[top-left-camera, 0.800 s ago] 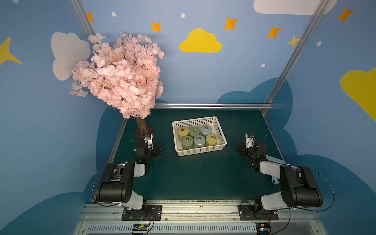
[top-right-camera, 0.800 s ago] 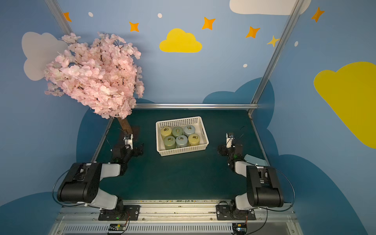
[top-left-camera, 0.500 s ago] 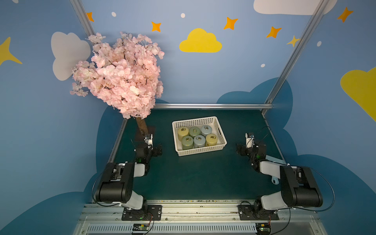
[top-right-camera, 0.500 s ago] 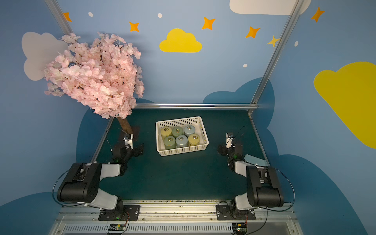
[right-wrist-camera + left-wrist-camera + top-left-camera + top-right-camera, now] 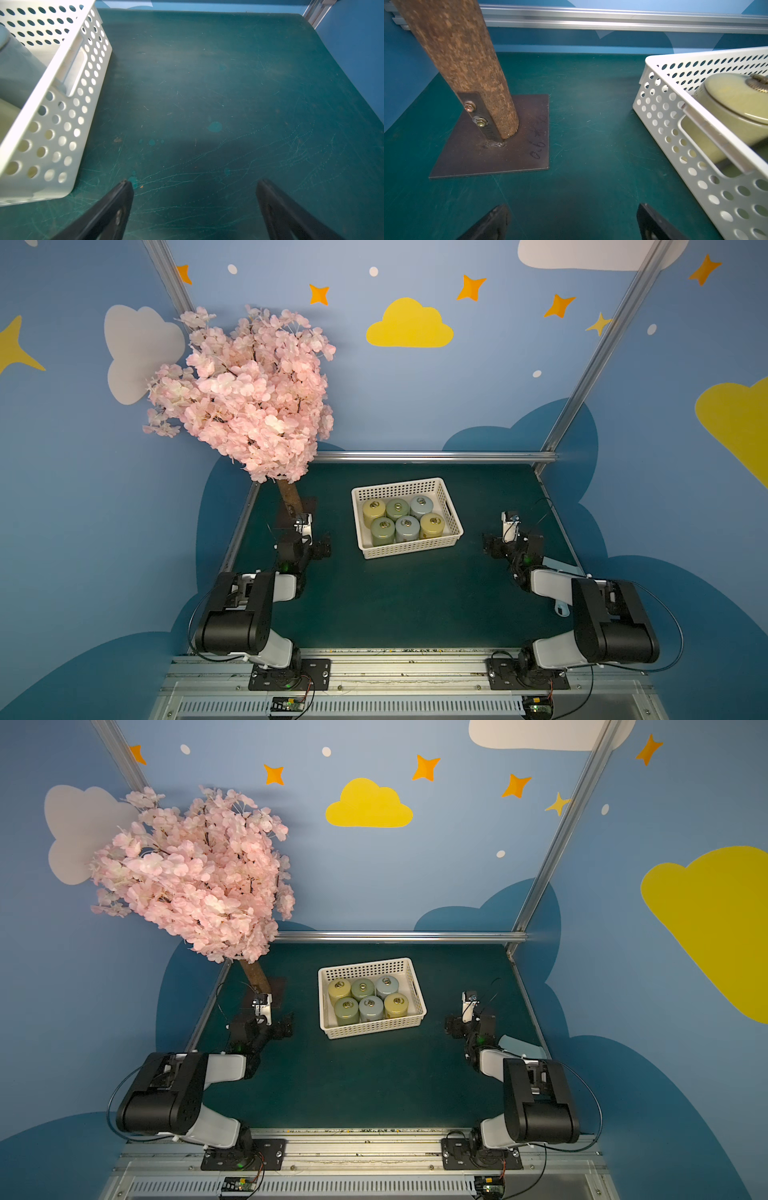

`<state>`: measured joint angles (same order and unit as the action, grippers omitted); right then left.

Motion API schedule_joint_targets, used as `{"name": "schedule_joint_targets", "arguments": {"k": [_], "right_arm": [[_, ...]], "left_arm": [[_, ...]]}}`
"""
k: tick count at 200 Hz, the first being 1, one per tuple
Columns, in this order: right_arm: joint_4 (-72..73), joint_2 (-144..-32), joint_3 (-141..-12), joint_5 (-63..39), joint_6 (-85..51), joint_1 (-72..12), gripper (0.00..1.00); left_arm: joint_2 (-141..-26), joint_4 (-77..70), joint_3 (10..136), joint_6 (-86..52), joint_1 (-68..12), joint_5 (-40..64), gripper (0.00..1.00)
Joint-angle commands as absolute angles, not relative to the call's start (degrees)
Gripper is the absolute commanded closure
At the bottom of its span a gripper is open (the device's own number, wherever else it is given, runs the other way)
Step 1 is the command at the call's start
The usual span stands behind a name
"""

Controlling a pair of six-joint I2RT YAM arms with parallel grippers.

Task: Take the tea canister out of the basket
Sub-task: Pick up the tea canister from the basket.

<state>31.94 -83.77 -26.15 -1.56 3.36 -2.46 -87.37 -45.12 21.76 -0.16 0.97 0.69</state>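
Currently six tea canisters (image 5: 407,528) sit tightly packed in the basket (image 5: 409,548) at frame centre; left gripper (image 5: 572,209) and right gripper (image 5: 194,184) stand open, empty. Risk: tight spacing may let descending jaws topple neighbours.

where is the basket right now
In both top views the basket sits mid-table on the green mat, toward the back, with the tree trunk off to the robot's left.

Shows a brown tree trunk (image 5: 467,62) bolted to a dark base plate (image 5: 519,160) on green mat (image 5: 591,135), apart from a white perforated basket (image 5: 662,118) holding a yellow-green canister (image 5: 733,104). Catches left gripper (image 5: 572,207), jaws wide apart, empty.
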Motion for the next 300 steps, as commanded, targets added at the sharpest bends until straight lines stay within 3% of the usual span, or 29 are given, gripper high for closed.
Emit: {"name": "schedule_joint_targets", "arguments": {"k": [1,300], "right_arm": [[33.58,-84.40,-27.23,-1.23,3.59,-2.70,0.02],[33.48,-84.50,-27.33,-1.50,3.45,-2.48,0.02]], "left_arm": [[-87.94,-46.20,22.98,0.68,0.92,1.10,0.00],[-88.08,-45.97,23.12,0.25,1.37,1.85,0.00]]}}
